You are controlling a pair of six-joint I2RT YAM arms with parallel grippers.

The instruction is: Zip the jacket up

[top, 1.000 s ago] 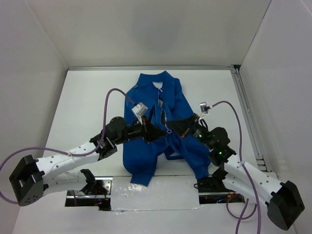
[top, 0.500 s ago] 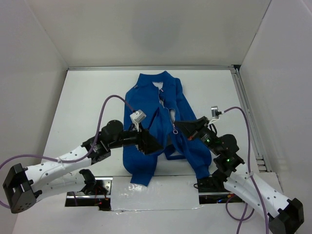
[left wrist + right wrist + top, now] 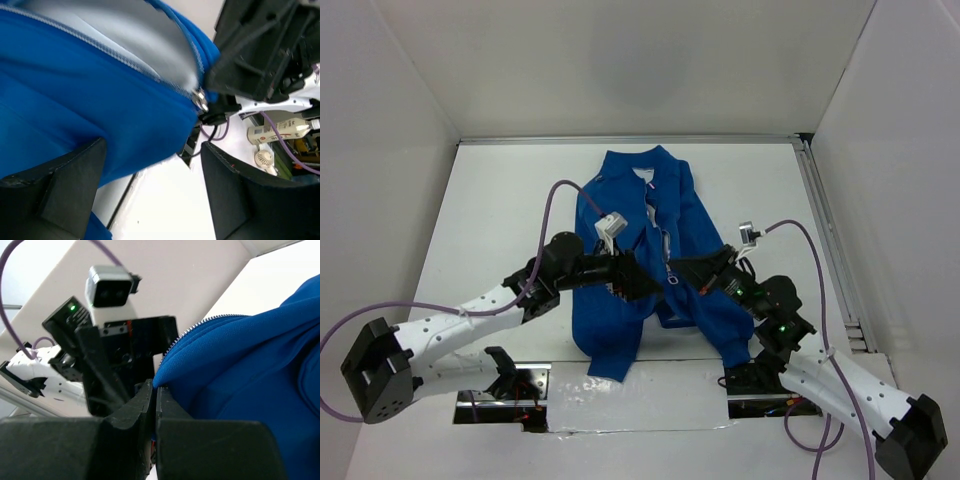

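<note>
The royal-blue jacket (image 3: 645,235) lies on the white table, collar at the far end and its front partly apart, showing the pale lining (image 3: 125,35). My left gripper (image 3: 636,281) hovers open over the jacket's left front panel; its fingers (image 3: 60,190) straddle blue fabric without pinching it. The metal zipper slider (image 3: 200,101) hangs at the fabric edge just ahead of it. My right gripper (image 3: 681,271) faces the left one from the right. In the right wrist view this gripper (image 3: 156,386) is shut on the jacket's toothed zipper edge (image 3: 200,325).
A silvery foil strip (image 3: 620,398) runs along the table's near edge between the arm bases. A metal rail (image 3: 828,240) borders the right side. White walls enclose the table. Purple cables (image 3: 555,195) arc over both arms.
My left gripper has opened and let go of the jacket, pulling back, then edging forward again. The right gripper, still shut on the zipper edge, has shifted slightly toward the near side.
</note>
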